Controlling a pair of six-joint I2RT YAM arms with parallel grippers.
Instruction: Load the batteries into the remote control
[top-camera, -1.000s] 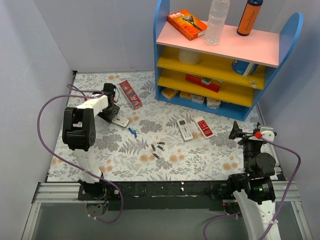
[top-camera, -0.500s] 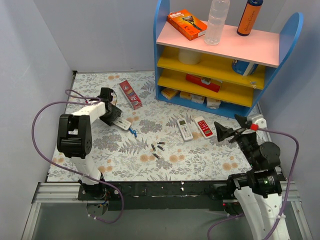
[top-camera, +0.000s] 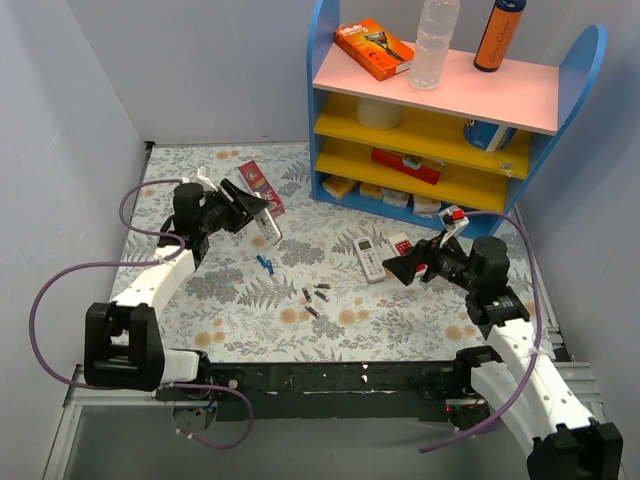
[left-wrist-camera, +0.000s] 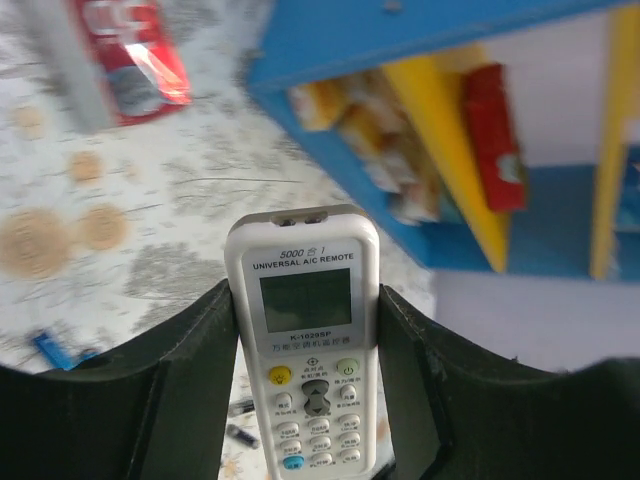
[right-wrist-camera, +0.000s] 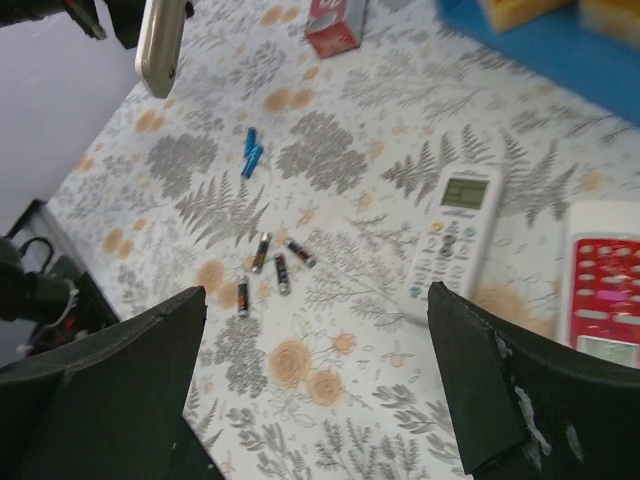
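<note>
Your left arm (top-camera: 150, 284) in white shells with black joint blocks, your right arm (top-camera: 517, 347) built alike, a purple cable (top-camera: 31, 318) looping from each base, matte black wedge fingers (right-wrist-camera: 100, 390) on your right gripper (right-wrist-camera: 315, 300), small red tab (top-camera: 459, 213) on top

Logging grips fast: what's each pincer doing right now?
Left pincer: closed on the remote control.
Right pincer: open, holding nothing.
</note>
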